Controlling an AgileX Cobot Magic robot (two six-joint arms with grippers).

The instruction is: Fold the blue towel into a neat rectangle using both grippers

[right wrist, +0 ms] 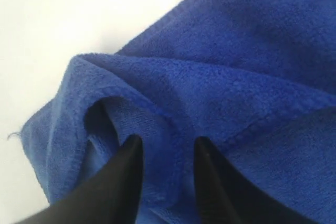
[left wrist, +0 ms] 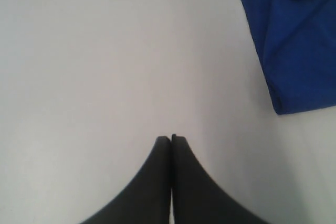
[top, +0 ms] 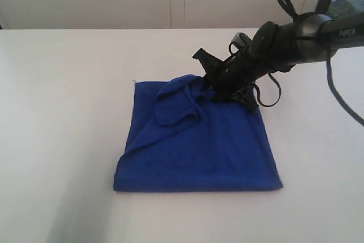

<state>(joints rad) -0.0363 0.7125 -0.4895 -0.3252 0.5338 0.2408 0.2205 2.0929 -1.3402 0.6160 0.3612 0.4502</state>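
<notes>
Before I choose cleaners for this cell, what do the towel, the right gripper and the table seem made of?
Blue towel: soft terry-like cloth, fuzzy nap and stitched hem visible.
Right gripper: matte black, smooth, probably hard plastic; coated metal possible.
Table: smooth white surface with slight sheen, perhaps laminate; cannot tell for sure.

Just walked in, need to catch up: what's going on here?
A two-armed robot is folding a blue towel on a white table. The right gripper is down at the towel's bunched far edge, jaws apart astride a ridge of cloth. The left gripper is shut and empty above bare table beside a towel corner.
</notes>
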